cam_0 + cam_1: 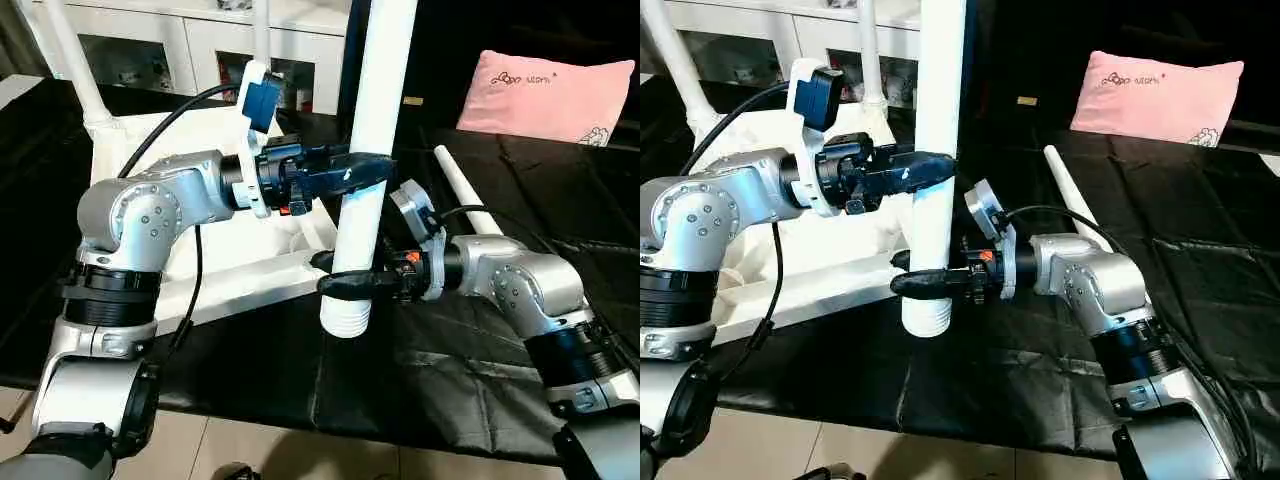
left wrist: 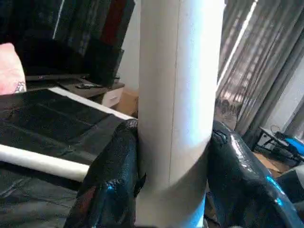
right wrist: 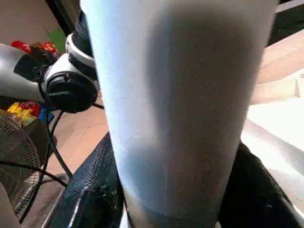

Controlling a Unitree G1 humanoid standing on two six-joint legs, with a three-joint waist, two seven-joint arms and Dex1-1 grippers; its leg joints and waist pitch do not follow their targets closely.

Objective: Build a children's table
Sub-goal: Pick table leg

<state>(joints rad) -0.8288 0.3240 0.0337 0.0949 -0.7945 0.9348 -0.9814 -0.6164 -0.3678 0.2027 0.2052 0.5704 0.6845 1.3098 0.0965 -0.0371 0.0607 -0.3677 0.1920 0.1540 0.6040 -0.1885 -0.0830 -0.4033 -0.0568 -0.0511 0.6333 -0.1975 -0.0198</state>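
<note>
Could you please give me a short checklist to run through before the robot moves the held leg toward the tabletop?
1. Left tool around the held leg: ok, a finger on each side in the left wrist view.
2. Right tool around the same leg lower down: ok, its fingers wrap the leg just above the threaded end.
3. Leg upright: ok, nearly vertical, threaded end pointing down.
4. Threaded end free: ok, hanging beside the tabletop edge, not in a socket.
5. Target corner socket visible: cannot tell, arms and leg block it.
6. Spare leg out of the way: ok, lying on the black cloth behind the right arm.
</note>
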